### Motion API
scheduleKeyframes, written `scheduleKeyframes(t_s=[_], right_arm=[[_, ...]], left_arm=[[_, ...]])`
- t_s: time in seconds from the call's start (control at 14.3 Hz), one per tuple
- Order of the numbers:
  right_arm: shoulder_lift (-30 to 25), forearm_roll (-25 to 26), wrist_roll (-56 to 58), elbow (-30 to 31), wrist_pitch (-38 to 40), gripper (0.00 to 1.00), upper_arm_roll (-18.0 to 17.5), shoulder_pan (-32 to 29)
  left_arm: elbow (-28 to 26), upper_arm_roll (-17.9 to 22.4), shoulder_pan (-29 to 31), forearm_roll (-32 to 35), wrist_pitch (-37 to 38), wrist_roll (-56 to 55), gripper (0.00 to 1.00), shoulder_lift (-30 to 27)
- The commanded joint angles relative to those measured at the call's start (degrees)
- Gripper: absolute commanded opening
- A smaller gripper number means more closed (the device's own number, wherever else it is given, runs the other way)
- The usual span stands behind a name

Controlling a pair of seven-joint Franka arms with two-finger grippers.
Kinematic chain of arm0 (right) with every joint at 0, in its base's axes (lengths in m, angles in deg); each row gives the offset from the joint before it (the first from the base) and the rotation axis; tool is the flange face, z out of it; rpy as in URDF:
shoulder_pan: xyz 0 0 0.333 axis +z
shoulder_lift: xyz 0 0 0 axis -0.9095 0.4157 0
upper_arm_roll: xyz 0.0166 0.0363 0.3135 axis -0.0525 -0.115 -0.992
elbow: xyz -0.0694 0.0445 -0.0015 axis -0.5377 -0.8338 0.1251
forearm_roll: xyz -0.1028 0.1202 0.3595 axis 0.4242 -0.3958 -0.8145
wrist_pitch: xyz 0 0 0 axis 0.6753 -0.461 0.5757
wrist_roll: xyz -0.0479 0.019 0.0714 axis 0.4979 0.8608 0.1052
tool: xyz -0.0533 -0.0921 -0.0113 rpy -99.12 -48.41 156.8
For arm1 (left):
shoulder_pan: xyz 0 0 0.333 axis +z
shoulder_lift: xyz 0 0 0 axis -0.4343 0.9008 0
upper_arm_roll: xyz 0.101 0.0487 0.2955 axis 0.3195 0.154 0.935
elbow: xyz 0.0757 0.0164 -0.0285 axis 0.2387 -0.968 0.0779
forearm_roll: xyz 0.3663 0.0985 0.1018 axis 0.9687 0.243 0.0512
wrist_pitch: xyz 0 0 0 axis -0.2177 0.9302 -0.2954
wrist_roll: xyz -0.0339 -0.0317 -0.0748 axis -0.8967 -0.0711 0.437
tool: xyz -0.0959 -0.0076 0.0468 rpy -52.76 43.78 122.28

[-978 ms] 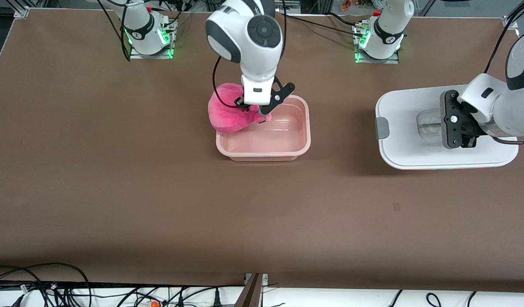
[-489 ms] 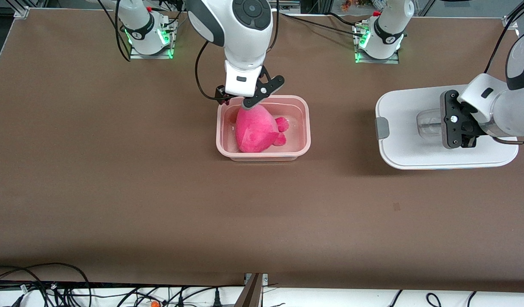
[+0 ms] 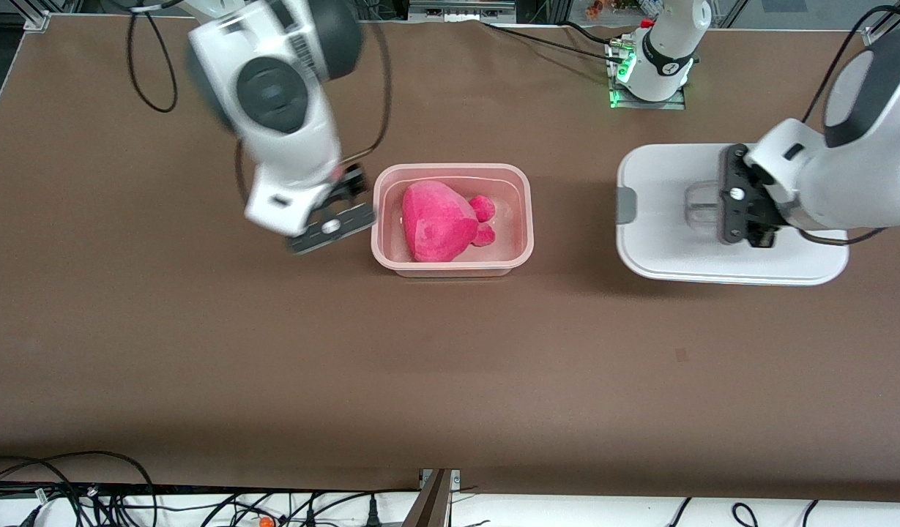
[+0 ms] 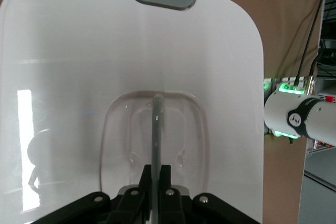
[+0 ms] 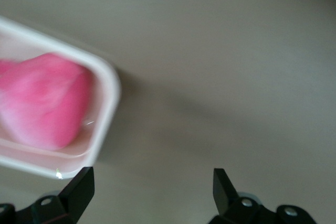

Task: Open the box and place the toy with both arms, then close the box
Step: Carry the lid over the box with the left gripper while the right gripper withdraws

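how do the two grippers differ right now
The left gripper is shut on the lid's clear handle; the right gripper is open and empty. The left is over the lid; the right is over bare table beside the tub. Both have black fingers.

toy [image 3: 439, 222]: in box [image 3: 524, 219], table centre | lid [image 3: 662, 252]: 3 o'clock of box, well apart, toward left arm's end | right gripper [image 3: 331, 227]: over table, 9 o'clock of box
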Motion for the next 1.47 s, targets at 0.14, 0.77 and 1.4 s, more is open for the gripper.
scheduleKeyframes(t_s=[0.14,0.77,1.4], right_arm=[[-0.43,-1.39,2.58,-0.21,1.97,1.00,-1.47,-16.26],[-4.38,-1.04,6.11,-0.21,5.31,1.00,0.02,-23.93],[-10.70,-1.83,7.69,3.81,9.80,1.00,4.58,-23.15]], left_arm=[[0.80,0.07,-6.39,-9.98,-4.20,0.13,0.00,5.54],[1.06,1.56,-26.51,-9.84,-23.71,-23.60,0.00,12.93],[0.45,1.83,-34.62,-3.76,-34.81,-30.27,0.00,19.88]])
